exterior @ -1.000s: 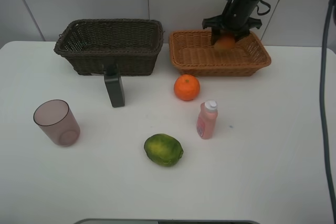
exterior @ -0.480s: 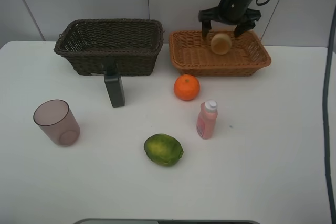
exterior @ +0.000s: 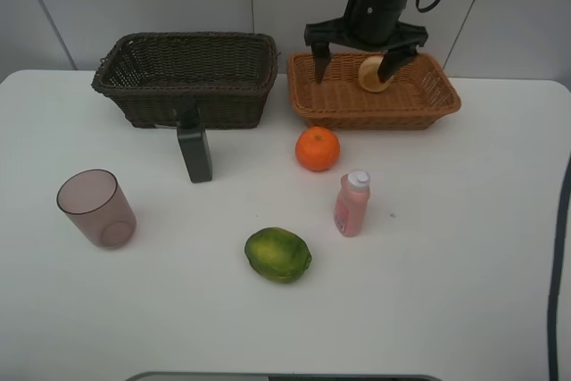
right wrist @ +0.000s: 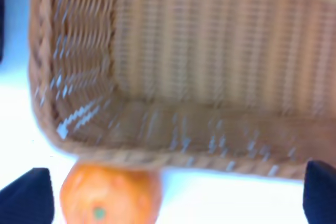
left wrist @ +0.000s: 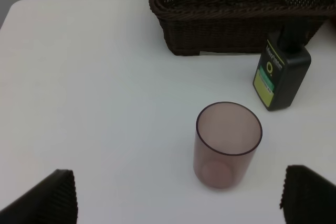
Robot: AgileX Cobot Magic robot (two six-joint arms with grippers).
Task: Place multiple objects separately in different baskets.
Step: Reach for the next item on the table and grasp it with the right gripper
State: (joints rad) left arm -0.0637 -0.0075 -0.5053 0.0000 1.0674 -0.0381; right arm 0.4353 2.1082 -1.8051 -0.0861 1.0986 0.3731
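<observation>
white table [exterior: 464, 247] carries everything. dark brown basket [exterior: 187, 100] at the back left, deeper, nothing shows inside it from this angle. orange-tan basket [exterior: 375, 115] just beside it on the right, shallower. right gripper [exterior: 353, 76] hangs over the tan basket with jaws spread wide, holding nothing. left gripper [left wrist: 178, 198] is out of the high view; its wrist view shows the jaws wide apart, empty, above the table near the cup. purplish cup [exterior: 96, 209] stands upright at front left, well apart from the baskets. green fruit [exterior: 278, 254] lies front centre. orange [exterior: 318, 149] sits on the table just in front of the tan basket. dark bottle [exterior: 194, 151] stands upright right in front of the dark basket; touching or not, cannot tell. pink bottle [exterior: 351, 204] stands upright between orange and green fruit. peach [exterior: 368, 73] lies inside the tan basket toward its back, next to one finger, not gripped. judgement: one of six placed, five left on the table, so the task is in its early part.
</observation>
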